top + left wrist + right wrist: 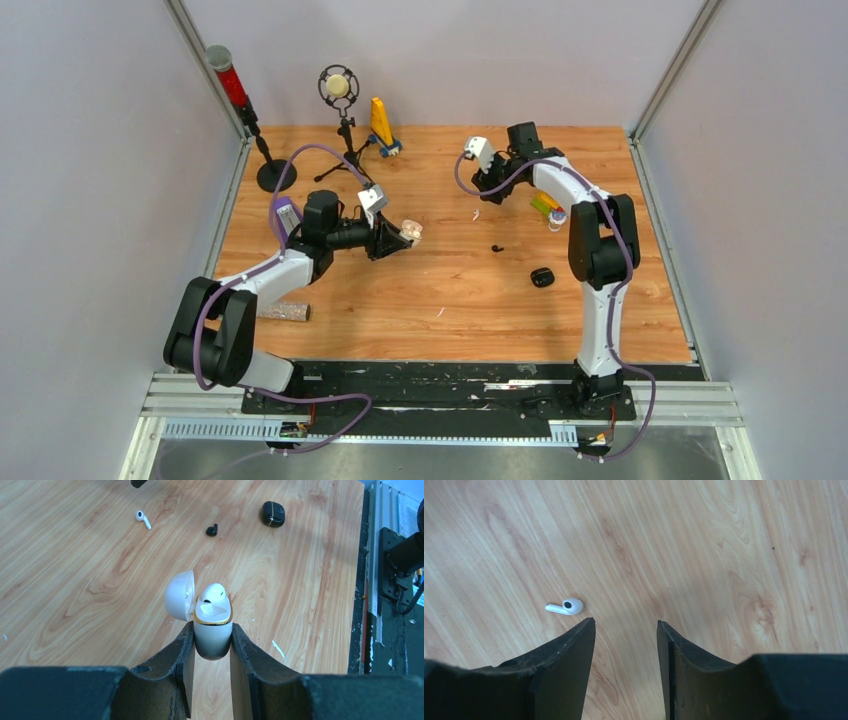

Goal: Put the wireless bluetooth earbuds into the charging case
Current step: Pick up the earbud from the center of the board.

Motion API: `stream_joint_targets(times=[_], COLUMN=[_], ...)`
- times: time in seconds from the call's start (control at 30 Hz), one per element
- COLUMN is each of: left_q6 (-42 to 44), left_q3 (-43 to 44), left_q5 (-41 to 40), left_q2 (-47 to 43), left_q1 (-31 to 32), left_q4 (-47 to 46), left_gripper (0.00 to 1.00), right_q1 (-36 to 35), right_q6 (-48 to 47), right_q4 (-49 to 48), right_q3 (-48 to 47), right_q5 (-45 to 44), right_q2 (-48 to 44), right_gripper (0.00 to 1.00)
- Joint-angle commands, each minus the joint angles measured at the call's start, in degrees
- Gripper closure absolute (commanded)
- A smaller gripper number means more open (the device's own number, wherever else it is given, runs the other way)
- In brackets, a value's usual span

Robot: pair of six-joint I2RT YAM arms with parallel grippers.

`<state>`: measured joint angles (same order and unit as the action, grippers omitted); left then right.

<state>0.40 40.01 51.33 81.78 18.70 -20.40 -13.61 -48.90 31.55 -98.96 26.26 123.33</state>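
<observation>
The left gripper point(212, 625) is reaching level, pinching the open case point(212, 637), one earbud point(212, 594) sitting inside; the right gripper point(625, 622) is hovering well apart from the case, jaws spread, loose earbud point(566, 606) just beside.

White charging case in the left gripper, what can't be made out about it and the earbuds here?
- Left wrist view: the lower half of the white glossy charging case is hidden only at the sides, by the fingers of the left gripper.
- Top view: the same case is too small to show its contents.
- Small black pebble-shaped case: shut, so its lid hides whatever is inside, in every view.
</observation>
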Motion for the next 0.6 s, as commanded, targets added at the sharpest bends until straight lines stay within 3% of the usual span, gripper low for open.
stream_joint_targets(times=[0.0,0.17,0.57], left_q6=[1.3,1.5,2.4], left_q3=[-0.3,-0.5,-1.0], left_q5=[0.3,0.3,0.3], left_q2=[-0.6,-0.6,-0.9], left_q1=[-0.1,-0.1,-0.1], left_q4=[-2.1,-2.1,-2.1], left_gripper=[0.79,0.79,0.79], right_q1=[-1.3,-2.6,-7.0], right_q6=[1.4,1.9,9.8], right_q4=[1.3,4.1,15.0], right_q3=[-2.0,-5.0,-17.4], right_q5=[4.6,2.9,-10.2], right_q2=[0.7,3.6,9.5], right_gripper=[0.49,0.49,0.46])
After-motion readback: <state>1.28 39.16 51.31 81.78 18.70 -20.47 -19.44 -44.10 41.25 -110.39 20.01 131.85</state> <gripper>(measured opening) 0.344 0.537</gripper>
